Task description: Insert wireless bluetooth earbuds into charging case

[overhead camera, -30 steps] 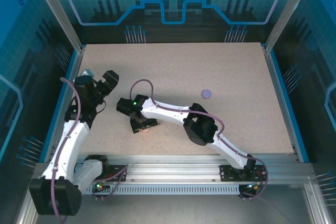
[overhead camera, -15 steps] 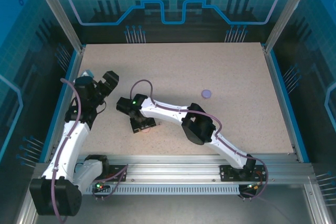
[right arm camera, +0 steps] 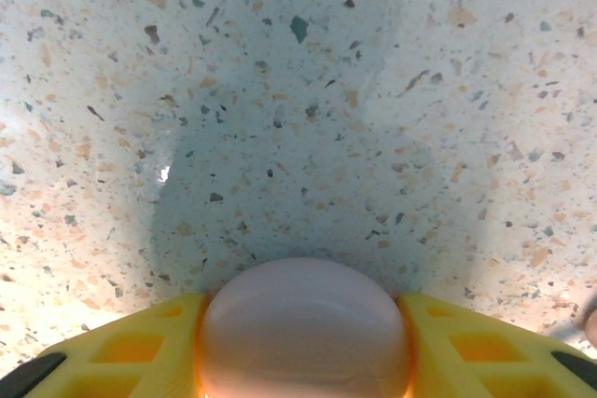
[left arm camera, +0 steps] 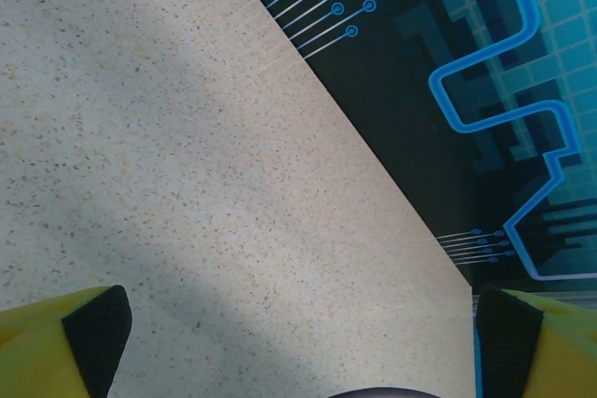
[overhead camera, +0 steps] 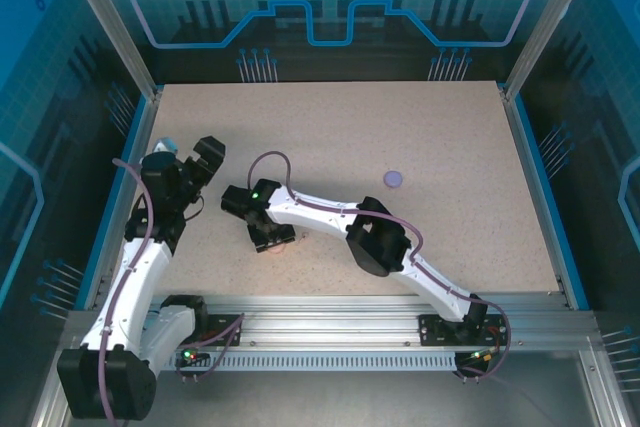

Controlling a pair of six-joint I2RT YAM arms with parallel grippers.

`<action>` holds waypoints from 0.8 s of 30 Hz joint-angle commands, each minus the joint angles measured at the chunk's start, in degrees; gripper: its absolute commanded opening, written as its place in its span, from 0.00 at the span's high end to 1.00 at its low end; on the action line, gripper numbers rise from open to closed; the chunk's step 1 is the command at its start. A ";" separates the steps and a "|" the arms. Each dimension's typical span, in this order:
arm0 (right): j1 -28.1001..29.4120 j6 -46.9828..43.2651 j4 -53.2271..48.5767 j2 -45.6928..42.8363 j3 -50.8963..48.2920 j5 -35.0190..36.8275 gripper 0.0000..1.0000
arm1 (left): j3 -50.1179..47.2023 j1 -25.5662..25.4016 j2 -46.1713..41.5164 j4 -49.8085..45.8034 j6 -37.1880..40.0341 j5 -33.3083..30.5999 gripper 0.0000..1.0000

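Note:
My right gripper (right arm camera: 303,316) has its yellow fingers (right arm camera: 168,337) pressed against both sides of a round pale pink charging case (right arm camera: 305,347) that rests on the speckled table. From above, that gripper (overhead camera: 274,243) points down at the near-left middle of the table, with a bit of pink showing under it. A second, lavender round case (overhead camera: 394,179) lies closed to the right of centre. My left gripper (overhead camera: 190,154) hovers near the table's left edge, open and empty (left arm camera: 300,342). The earbuds are hidden from me.
The table (overhead camera: 400,127) is bordered by blue rails and blue-patterned walls, with the back edge (left arm camera: 373,146) close to my left gripper. The right arm's links (overhead camera: 380,237) stretch diagonally across the near half.
My right gripper's fingers have closed in onto the pink case. The left arm has shifted slightly toward the left edge, still open.

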 commanded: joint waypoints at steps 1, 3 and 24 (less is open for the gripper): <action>-0.92 0.50 0.21 -3.81 -0.87 2.12 0.55 | -0.87 0.55 -1.21 2.51 -2.46 2.05 0.01; -1.82 0.28 0.83 -5.20 -1.01 2.17 0.55 | -0.96 0.58 -1.50 3.20 -3.00 2.67 0.01; -22.33 1.90 12.09 -16.47 -12.46 -3.60 0.55 | -8.92 -10.64 3.20 15.87 -0.22 6.31 0.01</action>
